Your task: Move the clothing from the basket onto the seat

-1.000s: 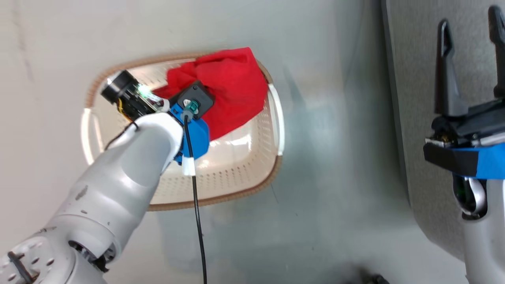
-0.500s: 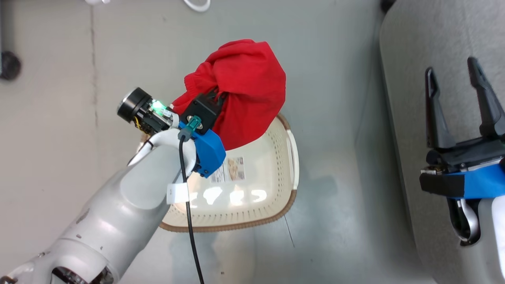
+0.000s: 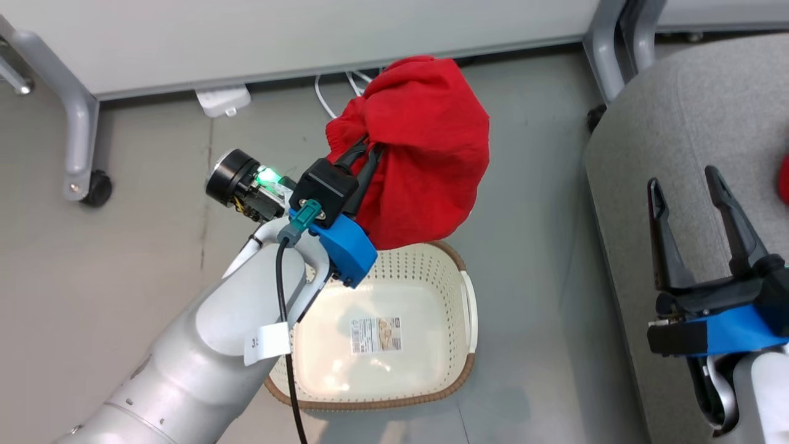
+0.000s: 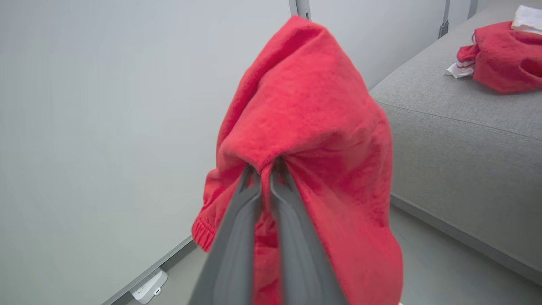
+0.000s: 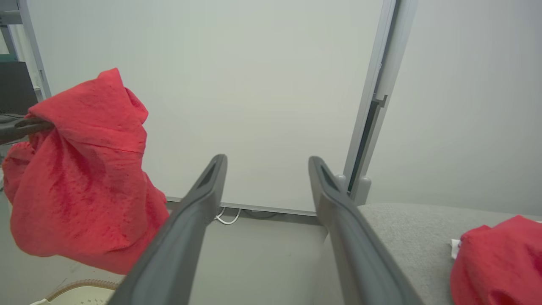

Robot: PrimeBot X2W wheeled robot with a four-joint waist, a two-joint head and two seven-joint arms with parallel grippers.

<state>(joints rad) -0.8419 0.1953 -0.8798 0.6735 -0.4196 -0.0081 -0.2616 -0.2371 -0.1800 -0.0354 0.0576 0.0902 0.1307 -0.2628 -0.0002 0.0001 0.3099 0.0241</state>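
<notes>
Left gripper (image 3: 368,148) clamped on the garment (image 3: 431,148) over a grey floor (image 3: 154,246), basket (image 3: 471,308) below, sofa (image 3: 678,123) alongside; garment's bright red, bunched up; right gripper (image 3: 683,179) spread apart.

My pale left forearm (image 3: 203,345) hides the near-left corner of the cream perforated plastic basket (image 3: 470,308), and I can't read its floor label (image 3: 376,335), which is too small. The fingertips of the left gripper (image 3: 365,153) are buried in the bright red soft garment (image 3: 425,154). A second red garment (image 3: 784,179) is cut by the right edge.
</notes>
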